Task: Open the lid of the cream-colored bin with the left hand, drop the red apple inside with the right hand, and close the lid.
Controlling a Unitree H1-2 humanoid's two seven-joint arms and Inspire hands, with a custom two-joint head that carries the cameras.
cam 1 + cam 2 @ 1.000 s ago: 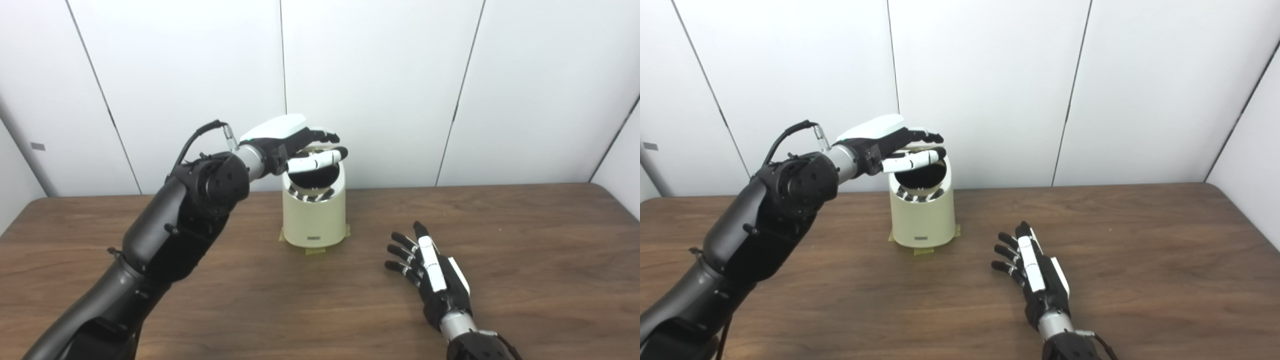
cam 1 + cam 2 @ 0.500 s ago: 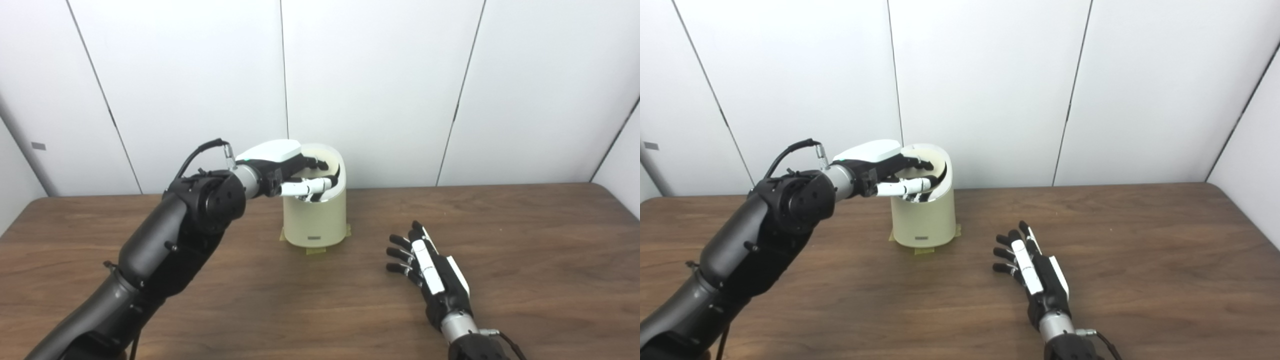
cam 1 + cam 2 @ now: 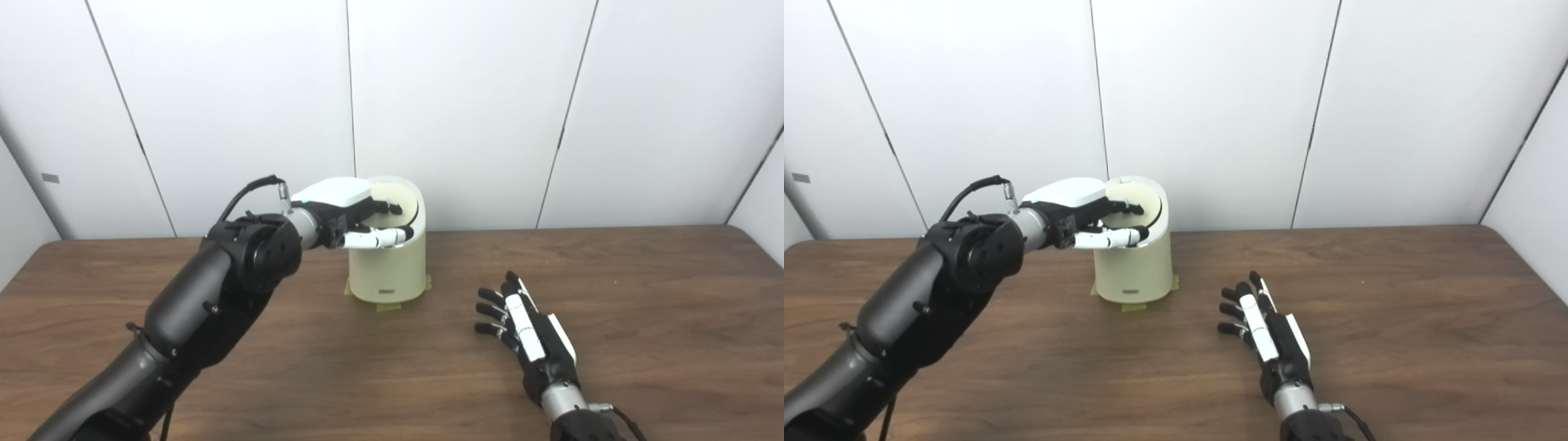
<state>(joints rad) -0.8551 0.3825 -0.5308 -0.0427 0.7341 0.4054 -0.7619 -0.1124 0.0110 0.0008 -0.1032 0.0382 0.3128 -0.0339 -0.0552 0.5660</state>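
left arm: glossy black shells, grey toward the lower edge, small screws on the side
left wrist joint: round black housing ringed with tiny screws, then a silver cuff
cable: black, looping above the wrist into a metal plug
left hand: white back plate with a small green light, black palm, white-and-black fingers
right hand: black, white back plate, one white finger, black tips
right wrist: silver cuff, thin cable beside it
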